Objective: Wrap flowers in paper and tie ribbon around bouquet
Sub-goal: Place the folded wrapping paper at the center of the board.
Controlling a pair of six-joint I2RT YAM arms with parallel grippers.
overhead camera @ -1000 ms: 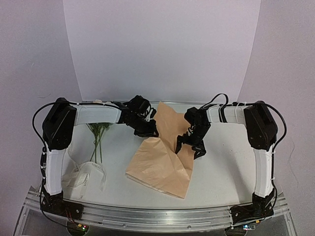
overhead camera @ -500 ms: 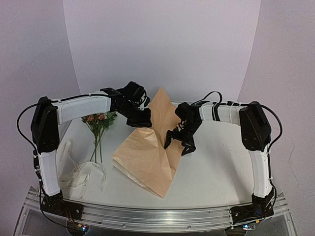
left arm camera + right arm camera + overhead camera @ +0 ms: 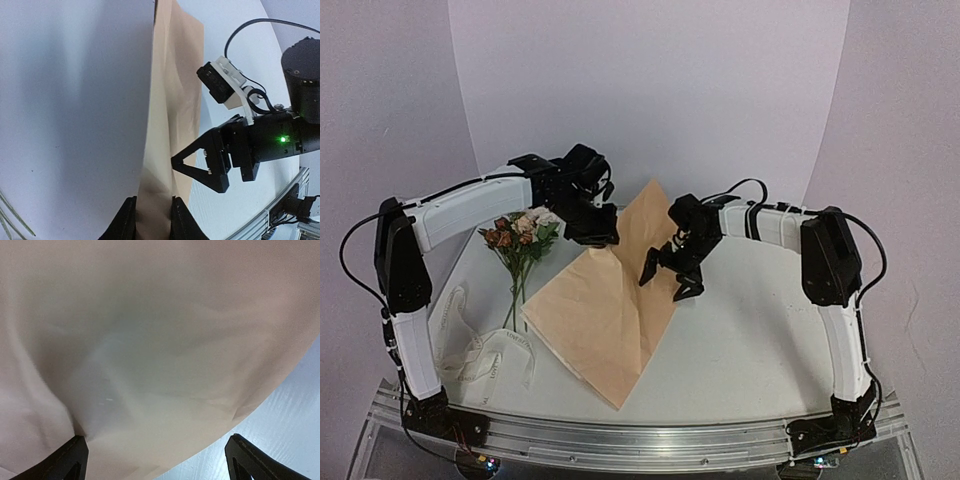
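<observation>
Paper: the paper [image 3: 605,320] lies creased on the bench [image 3: 750,330]. Its left edge is raised, and its far corner peaks above the rest of the sheet.

Left pincer [image 3: 598,238]: sits at the paper's raised left edge. The wrist view shows the fingers [image 3: 127,220] nearly together with a fold of the sheet filling the gap, so you have it pinched there.

Right pincer [image 3: 665,275]: spread wide over the paper's middle crease, holding nothing. Whether its tips touch the sheet, I cannot tell.

Flowers [image 3: 520,232]: just off the paper on the left arm's side, heads toward the paper's far end, none of the bunch on the sheet yet.

Ribbon [image 3: 485,352]: loose loops on the same side, by the paper's near corner.

Handling, as a judgement: kraft paper is light and springy, so it holds a crease but slides on the bench and tears at a hard pinch. Take it at an edge or corner, never mid-sheet. The stems are thin and will bend or snap, so grip them low, away from the heads. The ribbon is limp and slick, so lift it from a raised loop.
</observation>
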